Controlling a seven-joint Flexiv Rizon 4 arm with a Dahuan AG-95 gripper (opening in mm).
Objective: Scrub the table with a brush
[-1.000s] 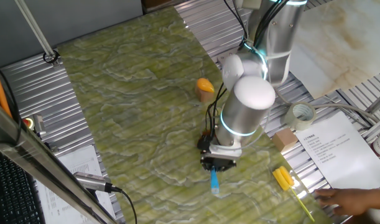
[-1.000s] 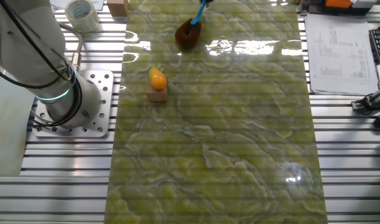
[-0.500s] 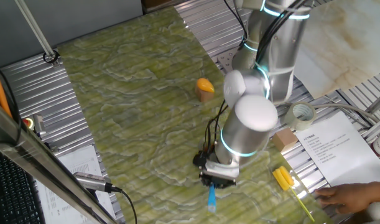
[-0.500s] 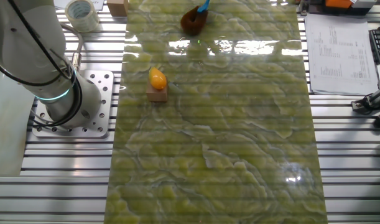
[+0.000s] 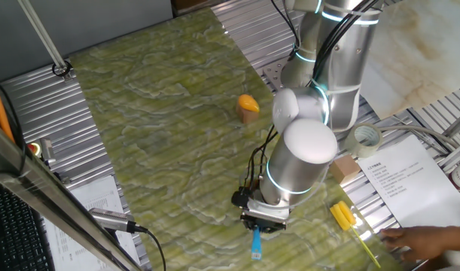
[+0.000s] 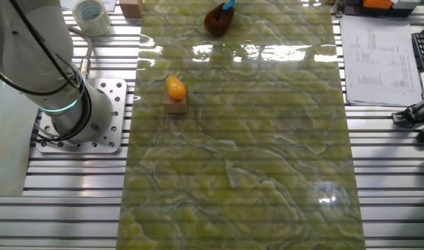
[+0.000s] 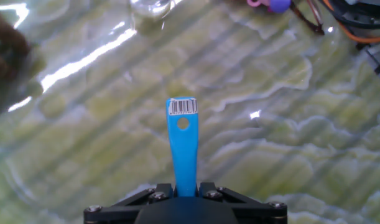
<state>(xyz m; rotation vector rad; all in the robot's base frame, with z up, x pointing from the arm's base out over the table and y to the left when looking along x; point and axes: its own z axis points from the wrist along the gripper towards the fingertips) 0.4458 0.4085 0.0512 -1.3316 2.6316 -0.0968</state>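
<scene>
The gripper was clamped on the brush, its jaws closed around the slim light-blue handle partway along, so that the labelled free end stuck out past the fingers in the hand view. The brush stood well in from the side edges of the marbled sheet, with the reddish-brown bristle tuft pressed down on the marbled surface in the other fixed view. It looked a light thing, the plastic handle stiff but smooth and likely to twist in a loose hold, while the bristles looked soft enough to splay under pressure; a grip low on the handle, close to the tuft, seemed the steadiest. No container of any kind could be seen on the table, so there was nothing held in one to report
</scene>
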